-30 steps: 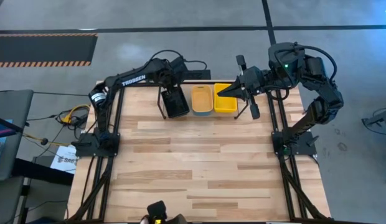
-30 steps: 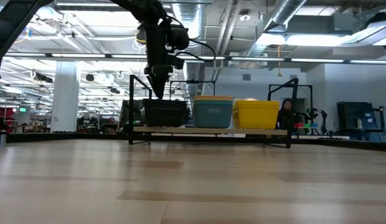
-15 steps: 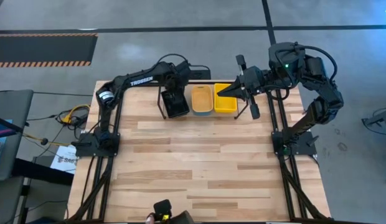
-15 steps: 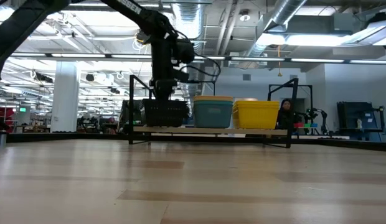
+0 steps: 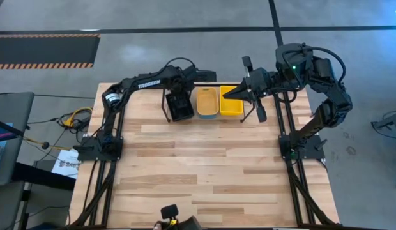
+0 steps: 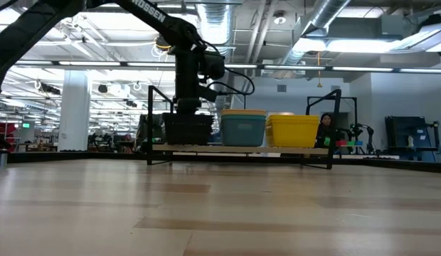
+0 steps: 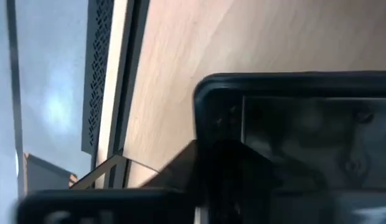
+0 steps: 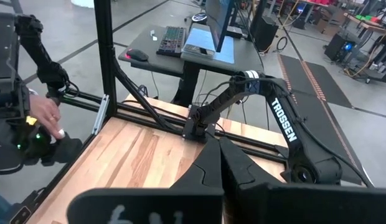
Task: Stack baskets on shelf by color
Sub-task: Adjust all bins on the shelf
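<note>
left gripper jaws: cannot tell, at black mesh plastic basket | right gripper jaws clenched, above yellow mesh plastic basket

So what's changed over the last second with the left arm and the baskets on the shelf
The left hand has come down from above the black basket stack onto its far end. Whether it grips the stack can't be seen. The right hand has stayed shut by the yellow stack. All three stacks, the middle blue-grey and orange one included, and the shelf are unmoved.
</note>
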{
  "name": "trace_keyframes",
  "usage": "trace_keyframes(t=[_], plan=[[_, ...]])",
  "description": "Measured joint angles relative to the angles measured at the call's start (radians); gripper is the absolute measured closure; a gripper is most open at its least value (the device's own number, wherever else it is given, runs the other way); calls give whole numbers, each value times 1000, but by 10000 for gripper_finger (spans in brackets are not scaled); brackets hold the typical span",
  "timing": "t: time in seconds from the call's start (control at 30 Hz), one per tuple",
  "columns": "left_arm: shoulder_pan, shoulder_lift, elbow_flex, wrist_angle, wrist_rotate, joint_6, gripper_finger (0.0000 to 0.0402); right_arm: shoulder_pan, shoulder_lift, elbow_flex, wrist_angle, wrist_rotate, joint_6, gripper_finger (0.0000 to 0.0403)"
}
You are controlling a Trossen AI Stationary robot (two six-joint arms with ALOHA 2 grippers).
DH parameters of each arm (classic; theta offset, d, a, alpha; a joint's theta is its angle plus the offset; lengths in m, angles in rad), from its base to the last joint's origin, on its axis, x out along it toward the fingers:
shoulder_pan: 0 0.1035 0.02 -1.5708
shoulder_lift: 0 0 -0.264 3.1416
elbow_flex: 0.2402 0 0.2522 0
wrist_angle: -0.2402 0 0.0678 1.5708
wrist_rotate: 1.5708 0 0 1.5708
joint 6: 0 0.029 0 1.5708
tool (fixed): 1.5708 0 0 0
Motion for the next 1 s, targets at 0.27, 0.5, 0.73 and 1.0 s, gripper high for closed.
trace_keyframes(t=[0.27,0.5,0.73,1.0], plan=[[-12,-5,23,34,26,71,393,0,0,0,0,0,0,401],[-12,-4,85,54,58,145,399,0,0,0,1,0,1,401],[-2,-2,89,43,114,233,401,4,0,0,2,0,27,401],[37,-1,126,50,168,273,401,15,0,0,2,0,32,401]])
